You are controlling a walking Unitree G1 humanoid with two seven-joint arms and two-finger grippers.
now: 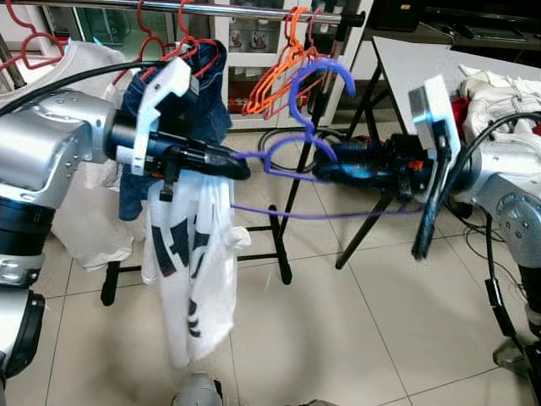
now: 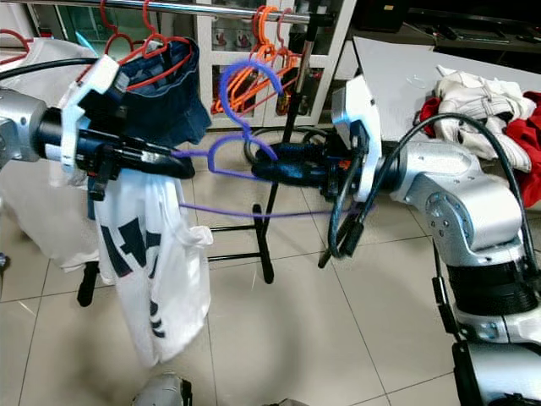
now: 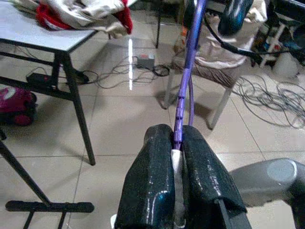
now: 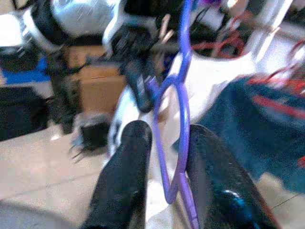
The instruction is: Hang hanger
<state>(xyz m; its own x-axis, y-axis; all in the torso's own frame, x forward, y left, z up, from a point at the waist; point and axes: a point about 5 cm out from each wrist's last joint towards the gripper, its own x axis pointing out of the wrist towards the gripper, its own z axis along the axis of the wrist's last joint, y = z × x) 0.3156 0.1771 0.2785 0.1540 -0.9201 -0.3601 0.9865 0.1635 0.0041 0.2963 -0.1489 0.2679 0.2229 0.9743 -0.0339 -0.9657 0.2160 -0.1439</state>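
left gripper (image 1: 241, 162) is clamped on one end of the purple hanger (image 1: 292, 156), white t-shirt (image 1: 190, 271) dangling there; right gripper (image 1: 325, 169) has its fingers around the hanger's neck. hanger lies crosswise between them, hook up, below and short of the rack rail (image 1: 254, 13), which already carries orange hangers (image 1: 279, 72) and jeans (image 1: 182, 110).

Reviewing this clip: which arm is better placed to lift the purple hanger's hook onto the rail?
Right, likely. The right gripper is open around the purple hanger just below its hook, under the rail. The left gripper pinches the far end, with the white shirt.
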